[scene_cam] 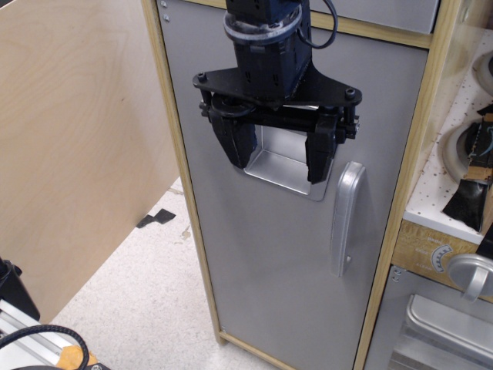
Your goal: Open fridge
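Observation:
The fridge is a tall light-wood cabinet with a large flat grey door [262,254], which stands closed. Its silver vertical bar handle [344,218] is on the door's right side. A recessed silver dispenser panel [285,166] sits to the left of the handle's top. My black gripper [279,163] hangs in front of the dispenser panel, its two fingers [240,142] spread apart and empty. Its right finger is just left of and above the handle's top, not touching it. The shelves are hidden behind the door.
A big plywood panel [73,146] stands at the left. A speckled white floor [146,285] lies below. To the right are a white pegboard [454,177], a dial [440,258], and a smaller grey oven door with a round silver knob [471,276].

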Available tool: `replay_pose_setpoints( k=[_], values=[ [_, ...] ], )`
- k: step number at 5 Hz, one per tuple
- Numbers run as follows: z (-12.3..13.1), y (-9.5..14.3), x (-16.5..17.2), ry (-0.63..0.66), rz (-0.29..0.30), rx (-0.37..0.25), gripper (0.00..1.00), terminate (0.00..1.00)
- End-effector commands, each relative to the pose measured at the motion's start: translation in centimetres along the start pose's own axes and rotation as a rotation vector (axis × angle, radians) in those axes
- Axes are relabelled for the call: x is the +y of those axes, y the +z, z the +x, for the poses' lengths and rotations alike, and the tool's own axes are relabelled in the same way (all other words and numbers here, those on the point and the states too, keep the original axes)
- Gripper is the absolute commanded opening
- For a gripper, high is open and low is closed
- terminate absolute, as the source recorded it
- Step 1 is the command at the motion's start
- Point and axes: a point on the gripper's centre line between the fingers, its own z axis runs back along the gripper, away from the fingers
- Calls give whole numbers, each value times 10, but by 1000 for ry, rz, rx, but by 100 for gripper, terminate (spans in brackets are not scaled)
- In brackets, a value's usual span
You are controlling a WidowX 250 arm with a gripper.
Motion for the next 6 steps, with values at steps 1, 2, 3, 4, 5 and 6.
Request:
replay_pose_setpoints(
  k=[1, 2, 3, 4, 5, 6],
  values=[
    [0, 0, 0, 0, 0, 0, 100, 0],
    [17, -21, -2, -47, 4, -42, 100, 0],
    [30, -40, -8, -63, -24, -36, 100, 0],
    [45, -61, -9, -104, -46, -68, 100, 0],
    [55, -83, -12, -126, -87, -81, 100, 0],
    [64, -98, -20, -153, -101, -98, 100, 0]
  ],
)
